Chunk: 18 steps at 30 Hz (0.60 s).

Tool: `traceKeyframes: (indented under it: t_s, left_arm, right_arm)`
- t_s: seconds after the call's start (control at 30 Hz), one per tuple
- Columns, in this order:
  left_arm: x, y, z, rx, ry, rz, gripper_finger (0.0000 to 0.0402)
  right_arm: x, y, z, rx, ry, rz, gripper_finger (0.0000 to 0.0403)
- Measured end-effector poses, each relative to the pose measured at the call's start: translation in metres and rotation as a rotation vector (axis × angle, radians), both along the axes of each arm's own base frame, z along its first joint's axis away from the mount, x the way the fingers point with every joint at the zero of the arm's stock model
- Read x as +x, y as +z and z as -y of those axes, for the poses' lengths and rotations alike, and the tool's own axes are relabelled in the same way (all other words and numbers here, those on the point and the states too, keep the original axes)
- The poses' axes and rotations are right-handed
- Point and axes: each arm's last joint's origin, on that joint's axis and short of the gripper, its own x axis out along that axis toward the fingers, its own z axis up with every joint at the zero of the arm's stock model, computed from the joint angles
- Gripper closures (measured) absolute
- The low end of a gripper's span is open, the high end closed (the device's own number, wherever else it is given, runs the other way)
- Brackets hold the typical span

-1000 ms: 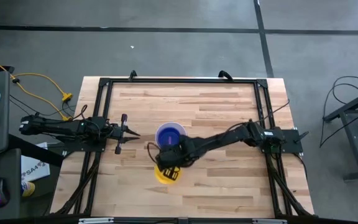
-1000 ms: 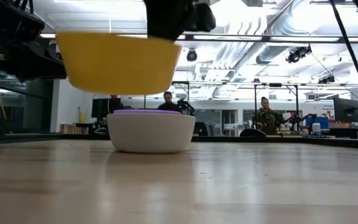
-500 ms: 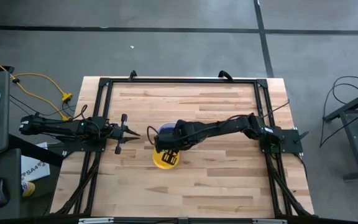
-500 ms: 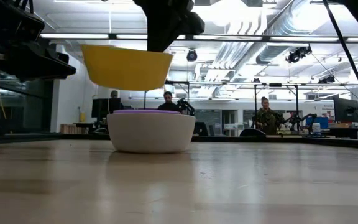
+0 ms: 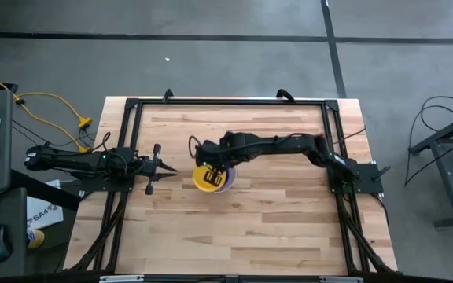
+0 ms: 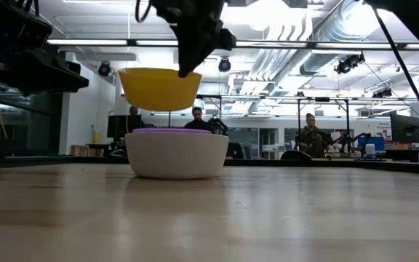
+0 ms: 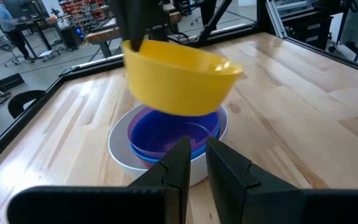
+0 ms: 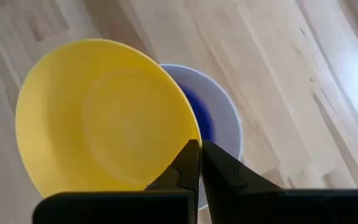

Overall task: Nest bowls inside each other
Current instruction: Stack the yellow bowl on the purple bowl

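Observation:
My right gripper is shut on a yellow bowl and holds it in the air just above the stack of bowls. The stack is a white bowl standing on its base on the wood. A purple bowl and a blue bowl are nested inside it. In the high view the yellow bowl covers most of the stack. My left gripper waits at the table's left side, pointing level at the stack. It is open by a narrow gap with nothing between its fingers. My right gripper pinches the yellow bowl's rim on the bowl's far side, one finger inside the bowl and one outside. The fingers come from above, slanting down. The bowl hangs clear over the stack, mouth up and slightly tilted.
A black metal frame runs round the table's edges, with the arm bases at left and right. Bare wood lies on the near and far sides of the stack. Beyond the table, people sit in the room.
My right gripper has carried the yellow bowl toward the table's far edge and slightly up. The bowl has gone from in front of the stack's near side to right above it. The bowl stays mouth up. The stack has not moved.

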Motion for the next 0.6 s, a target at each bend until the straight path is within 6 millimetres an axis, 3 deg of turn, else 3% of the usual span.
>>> traceKeyframes:
  t_s: [0.6]
  left_arm:
    - [0.0,0.0,0.0,0.0,0.0,0.0,0.035]
  right_arm:
    - [-0.004,-0.003,0.041,0.25,-0.021,-0.053,0.0399]
